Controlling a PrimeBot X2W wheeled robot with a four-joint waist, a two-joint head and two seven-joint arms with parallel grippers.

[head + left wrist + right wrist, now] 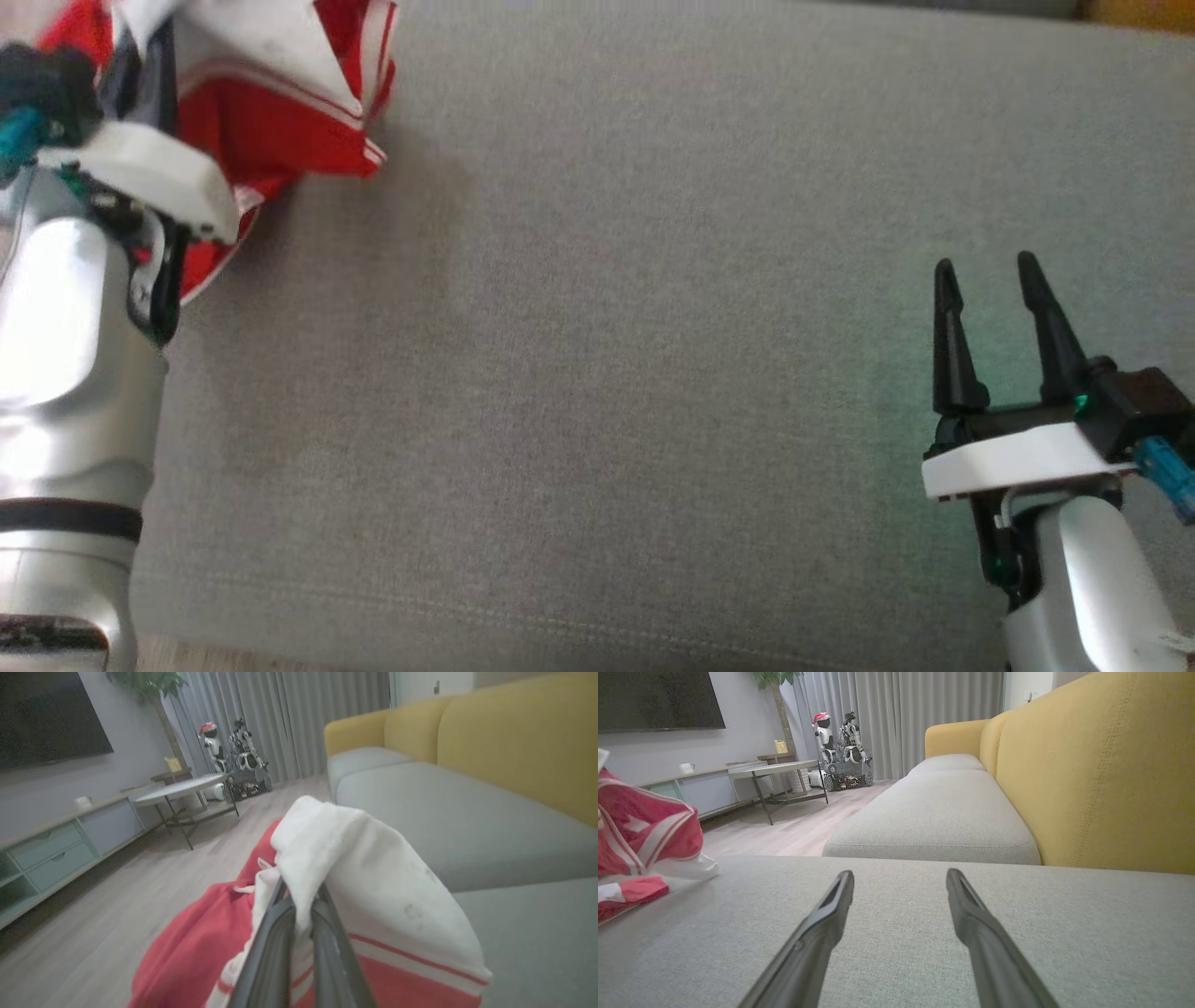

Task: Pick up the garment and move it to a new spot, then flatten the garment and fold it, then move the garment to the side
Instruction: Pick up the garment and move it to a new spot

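Fingers of the left gripper (pixel 301 890) are clamped on a fold of the red-and-white striped fabric garment (pixel 373 896), which lies bunched at the far left of the grey woven sofa cushion (pixel 607 373). Well apart from it, the right gripper (pixel 986 266) has its fingers spread and empty.
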